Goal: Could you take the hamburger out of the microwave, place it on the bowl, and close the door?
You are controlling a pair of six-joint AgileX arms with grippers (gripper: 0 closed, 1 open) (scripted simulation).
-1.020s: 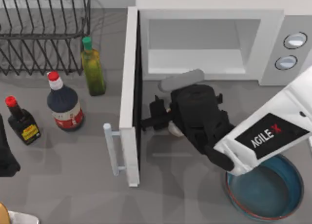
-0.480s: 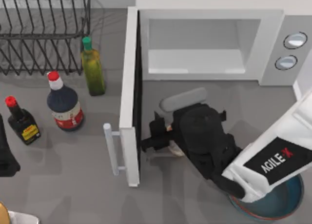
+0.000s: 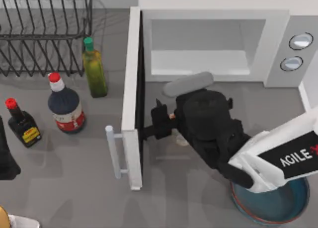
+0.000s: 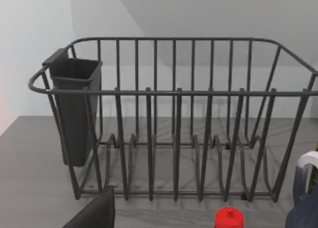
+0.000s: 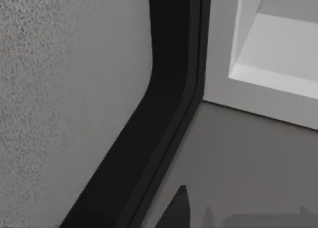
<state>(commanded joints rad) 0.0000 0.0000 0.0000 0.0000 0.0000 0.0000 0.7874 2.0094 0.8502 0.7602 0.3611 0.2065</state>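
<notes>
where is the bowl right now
In the top view the bowl sits on the table at the lower right, in front of the microwave, with the right arm reaching over its upper part.

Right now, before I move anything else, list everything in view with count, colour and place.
microwave: 1, white, back right, cavity bare
door: 1, white, swung open toward the front
bowl: 1, dark blue with teal inside, front right
hamburger: 1, whitish, partly hidden under the right gripper, in front of the microwave
rack: 1, dark wire, back left
bottles: 3, green-capped olive, two red-capped dark, left of the door
right gripper: black, beside the door's inner face
left arm: black, parked at the left edge
</notes>
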